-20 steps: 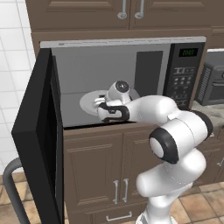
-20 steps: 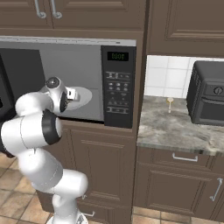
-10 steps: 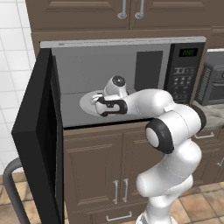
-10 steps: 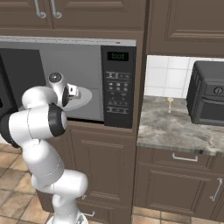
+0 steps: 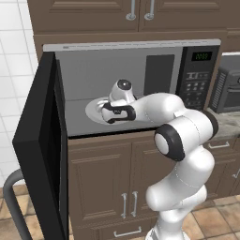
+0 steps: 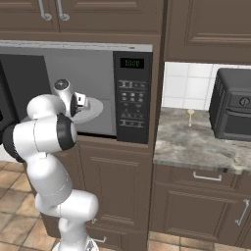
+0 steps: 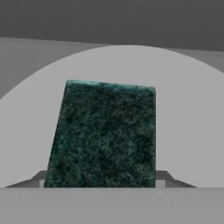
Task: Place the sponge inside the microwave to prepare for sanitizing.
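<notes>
The black microwave (image 5: 197, 79) (image 6: 132, 93) stands with its door (image 5: 42, 140) swung wide open to the left. My arm reaches into the grey cavity, and my gripper (image 5: 108, 112) (image 6: 82, 102) hovers low over the white turntable (image 5: 93, 108) (image 6: 94, 109). In the hand view the sponge (image 7: 105, 135) shows its dark green scouring face, upright against the turntable (image 7: 188, 109). It sits between the two fingertips (image 7: 164, 177) of my gripper (image 7: 101, 180), which is shut on it. The yellow side is hidden.
The open door's grey bar handle (image 5: 14, 201) juts out at the lower left. A dark toaster oven (image 6: 235, 110) (image 5: 227, 89) stands on the stone counter (image 6: 196, 147) to the right, with a small pale object (image 6: 190, 116) beside it. Brown cabinets lie above and below.
My hand has moved deeper into the cavity and to the left, over the turntable, and the elbow has swung up and forward. The door and the base have stayed still.
</notes>
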### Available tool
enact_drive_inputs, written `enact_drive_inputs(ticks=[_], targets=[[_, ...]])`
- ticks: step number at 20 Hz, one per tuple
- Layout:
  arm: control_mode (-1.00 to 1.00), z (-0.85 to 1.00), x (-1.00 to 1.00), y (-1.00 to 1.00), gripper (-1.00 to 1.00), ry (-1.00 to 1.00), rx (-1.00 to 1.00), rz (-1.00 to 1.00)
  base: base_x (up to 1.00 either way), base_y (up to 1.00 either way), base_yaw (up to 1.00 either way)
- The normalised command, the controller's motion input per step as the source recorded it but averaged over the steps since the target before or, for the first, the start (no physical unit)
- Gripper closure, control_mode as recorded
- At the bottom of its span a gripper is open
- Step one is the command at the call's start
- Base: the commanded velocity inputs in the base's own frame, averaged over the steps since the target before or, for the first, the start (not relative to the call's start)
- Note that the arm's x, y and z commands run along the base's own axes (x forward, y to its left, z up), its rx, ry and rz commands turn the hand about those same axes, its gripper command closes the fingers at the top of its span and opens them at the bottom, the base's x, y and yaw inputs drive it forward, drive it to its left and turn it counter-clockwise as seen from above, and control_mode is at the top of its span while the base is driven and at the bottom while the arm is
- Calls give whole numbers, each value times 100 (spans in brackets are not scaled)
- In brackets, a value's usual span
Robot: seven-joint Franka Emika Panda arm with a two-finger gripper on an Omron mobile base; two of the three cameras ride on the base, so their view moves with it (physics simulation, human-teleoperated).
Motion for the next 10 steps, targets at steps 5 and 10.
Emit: enact_drive_inputs(ticks=[5, 10], targets=[[-100, -3, 0, 0, -100, 0, 0, 0, 0, 0, 0], [-100, 8, -3, 0, -100, 0, 0, 0, 0, 0, 0]])
